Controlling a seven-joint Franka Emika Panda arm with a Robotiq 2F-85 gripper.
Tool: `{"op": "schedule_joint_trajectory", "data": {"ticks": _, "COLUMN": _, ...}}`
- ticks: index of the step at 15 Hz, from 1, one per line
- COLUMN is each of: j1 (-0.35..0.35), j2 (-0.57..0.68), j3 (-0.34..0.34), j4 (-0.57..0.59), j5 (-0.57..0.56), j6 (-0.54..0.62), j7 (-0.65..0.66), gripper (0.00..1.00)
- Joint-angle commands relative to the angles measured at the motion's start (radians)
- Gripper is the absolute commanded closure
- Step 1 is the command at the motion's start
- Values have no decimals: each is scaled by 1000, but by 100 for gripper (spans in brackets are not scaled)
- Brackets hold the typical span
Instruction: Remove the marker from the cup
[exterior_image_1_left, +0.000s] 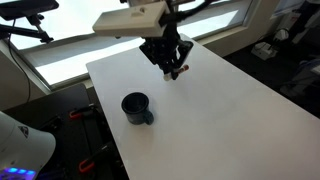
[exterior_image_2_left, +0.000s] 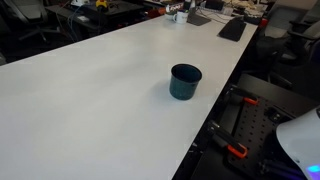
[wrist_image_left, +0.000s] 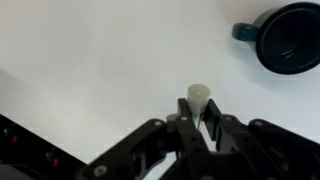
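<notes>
White table (exterior_image_1_left: 230, 110) | cup (exterior_image_2_left: 185, 82) well apart | fingers (wrist_image_left: 214, 128) pinch marker (wrist_image_left: 198, 98), pale tip visible from wrist

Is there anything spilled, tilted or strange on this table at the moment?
Nothing stands out. The cup stands upright on the white table, with no spill around it. The marker is not in it: the pincer grips it away from the cup, its pale tip sticking out.

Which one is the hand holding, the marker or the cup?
The marker: the hand is shut on it, its pale tip poking out. The cup stands apart on the table.
</notes>
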Motion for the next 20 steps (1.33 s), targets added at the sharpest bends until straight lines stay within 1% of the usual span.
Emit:
{"op": "schedule_joint_trajectory", "data": {"ticks": 1, "j1": -99, "j2": 110, "j3": 8, "j4": -55, "j5": -146, "j6": 281, "j7": 143, "gripper": 95}}
{"op": "schedule_joint_trajectory", "data": {"ticks": 2, "j1": -146, "j2": 161, "j3": 18, "j4": -66, "j5": -229, "j6": 364, "j7": 199, "gripper": 95}}
{"op": "schedule_joint_trajectory", "data": {"ticks": 3, "j1": -191, "j2": 206, "j3": 26, "j4": -65, "j5": -317, "j6": 423, "j7": 259, "gripper": 95}}
{"op": "schedule_joint_trajectory", "data": {"ticks": 5, "j1": -255, "j2": 270, "j3": 25, "j4": -44, "j5": -511, "j6": 464, "j7": 398, "gripper": 95}}
{"op": "schedule_joint_trajectory", "data": {"ticks": 6, "j1": -269, "j2": 297, "j3": 14, "j4": -28, "j5": -600, "j6": 468, "j7": 464, "gripper": 95}}
{"op": "schedule_joint_trajectory", "data": {"ticks": 8, "j1": -280, "j2": 342, "j3": -2, "j4": -3, "j5": -742, "j6": 455, "j7": 584, "gripper": 95}}
{"op": "schedule_joint_trajectory", "data": {"ticks": 10, "j1": -278, "j2": 385, "j3": -11, "j4": 24, "j5": -848, "j6": 442, "j7": 686, "gripper": 95}}
{"op": "schedule_joint_trajectory", "data": {"ticks": 16, "j1": -264, "j2": 487, "j3": -20, "j4": 89, "j5": -1081, "j6": 444, "j7": 928, "gripper": 95}}
{"op": "schedule_joint_trajectory", "data": {"ticks": 20, "j1": -262, "j2": 567, "j3": -12, "j4": 138, "j5": -1229, "j6": 432, "j7": 1082, "gripper": 95}}
